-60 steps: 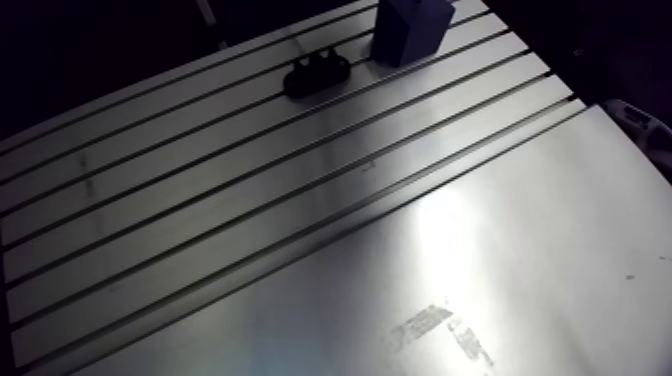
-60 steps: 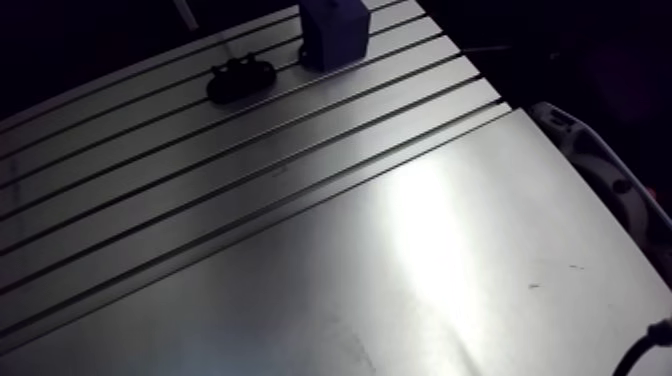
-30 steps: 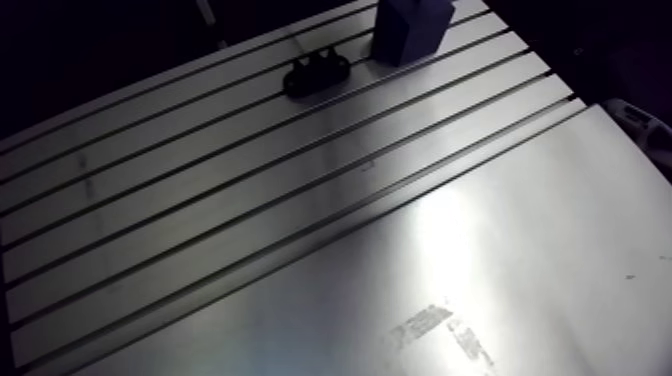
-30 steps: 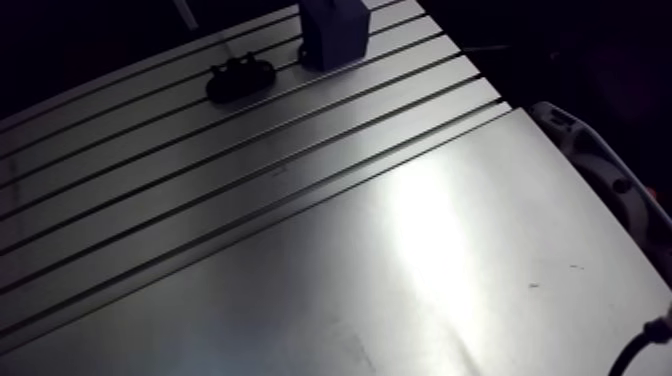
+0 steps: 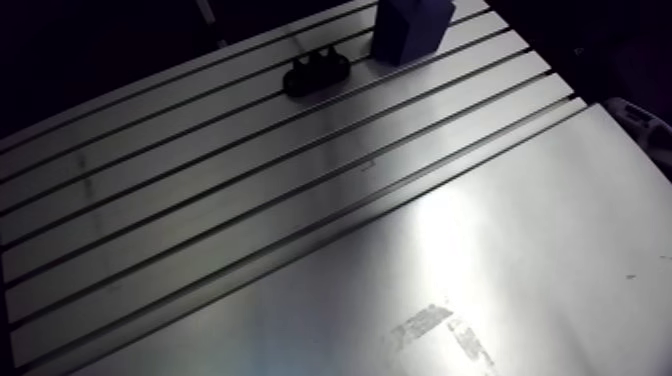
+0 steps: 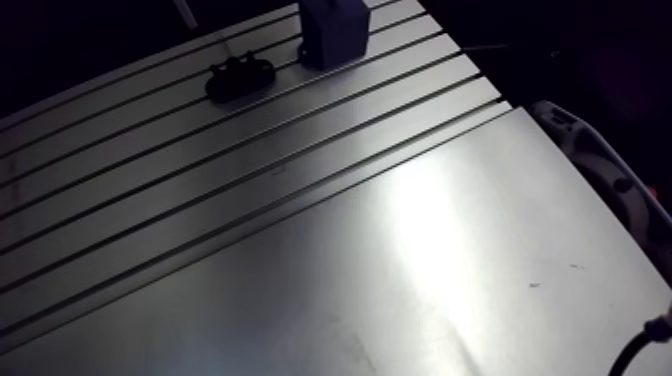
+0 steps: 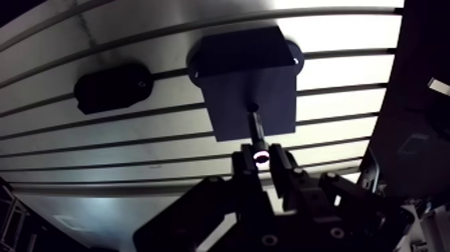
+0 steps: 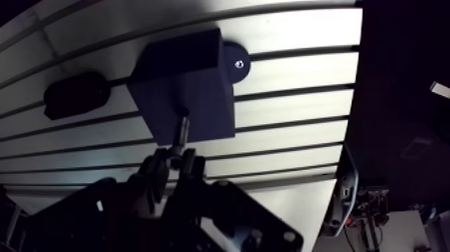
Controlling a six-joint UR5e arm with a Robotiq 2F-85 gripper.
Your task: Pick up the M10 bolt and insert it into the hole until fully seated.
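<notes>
Now the gripper point(image 7: 260, 163) is pinching the M10 bolt point(image 7: 256, 131) by its head end. Its tip is meeting the hole point(image 7: 252, 106) in the dark block point(image 7: 241, 74), just ahead of the gripper. In the arm view the block is sitting at the top of the frame, on the table point(image 5: 300, 200). The putting-in step is going on, I think. Next it is needing a straight, slow push until the head is sitting down flat.
</notes>
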